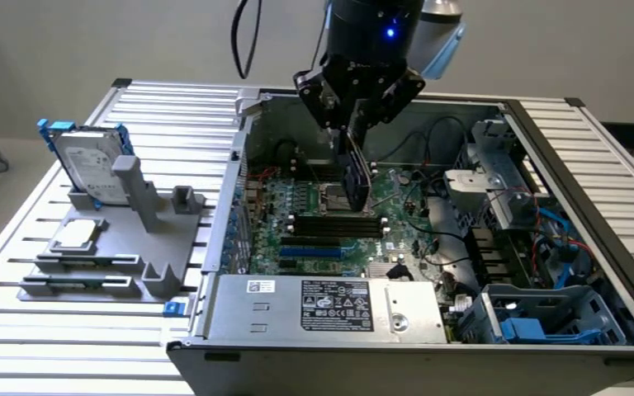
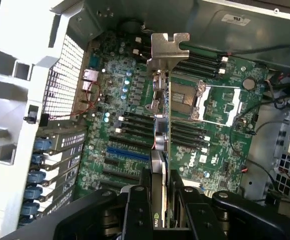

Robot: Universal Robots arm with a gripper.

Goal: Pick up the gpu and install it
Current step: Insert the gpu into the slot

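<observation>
- Exterior view: the gripper [image 1: 352, 136] hangs inside the open computer case [image 1: 540, 157], with its jaws clamped on the top edge of the gpu [image 1: 358, 177]
- The gpu is held roughly level under the jaws with its long axis running across the case, so its black end points toward the exterior camera
- The card sits over the processor socket area; whether it touches the board cannot be told from here
- The black memory slots [image 1: 339, 224] and the blue slot [image 1: 311, 247] lie below the gripper and off to one side of the card, not directly under it
- Well apart from the gripper, outside the case, a hard drive [image 1: 88, 161] stands in a grey holder [image 1: 130, 239]
- Wrist view: the gripper [image 2: 161, 212] pinches the gpu [image 2: 160, 165] between two black fingers [image 2: 134, 215], one on each face
- The card is seen edge-on and runs crosswise to the way the gripper points, and the silver bracket [image 2: 170, 47] is its far end
- Beyond the card lies the processor socket [image 2: 185, 97]; the blue slot [image 2: 127, 154] sits beside the card's edge, to one side
- Judging from this, the card is carried but not seated in any slot
</observation>
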